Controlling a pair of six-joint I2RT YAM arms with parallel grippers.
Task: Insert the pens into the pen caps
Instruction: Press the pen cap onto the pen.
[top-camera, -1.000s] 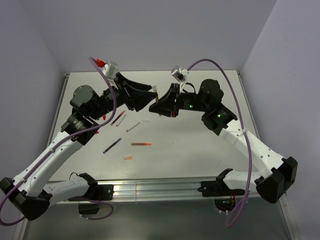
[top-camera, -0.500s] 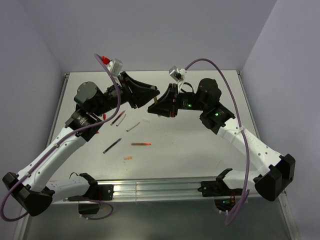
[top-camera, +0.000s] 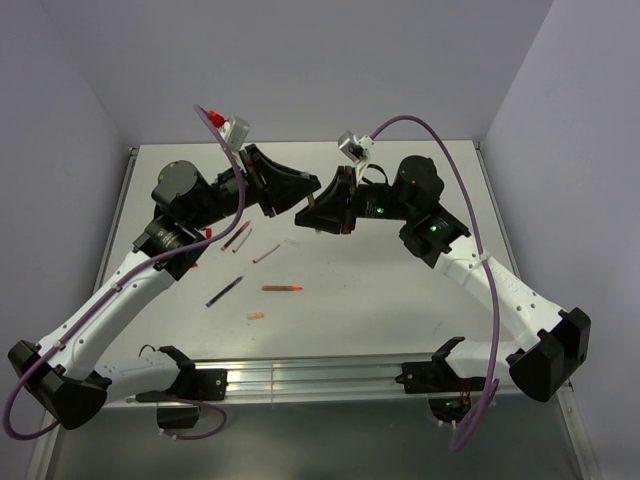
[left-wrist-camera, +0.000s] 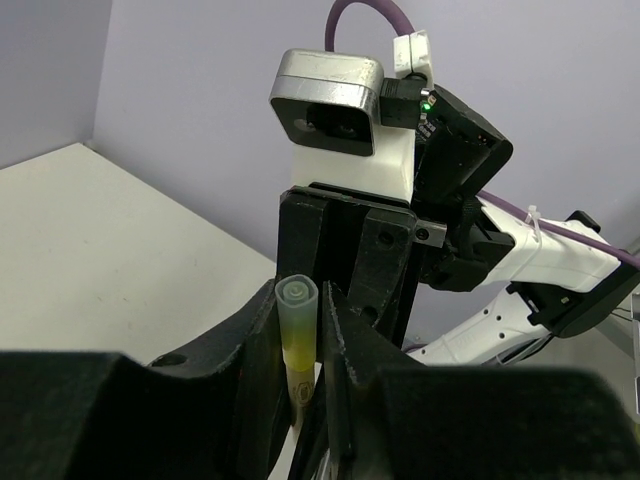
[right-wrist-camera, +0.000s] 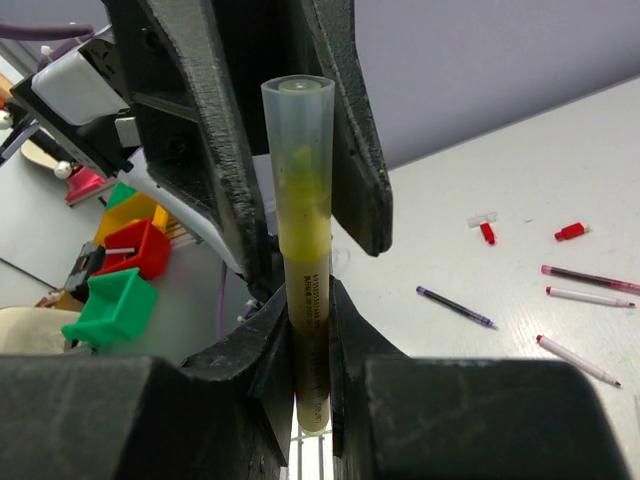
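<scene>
Right gripper (right-wrist-camera: 305, 312) clamps yellow pen (right-wrist-camera: 310, 350) low on barrel; left gripper (left-wrist-camera: 299, 345) pinches clear cap (left-wrist-camera: 298, 305) on its tip, midair over table (top-camera: 380, 290). Likely light, slick, thin plastic: you hold cap mid-length, gently.

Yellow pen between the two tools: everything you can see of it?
The yellow pen is a thin olive-yellow barrel with small dark print, plastic by its look. The right tool is clamped on the barrel, holding it upright in the right wrist view. Its tip sits inside a pale translucent cap, with yellow showing through. The left tool has a finger close on each side of that cap; firm contact is unclear.
</scene>
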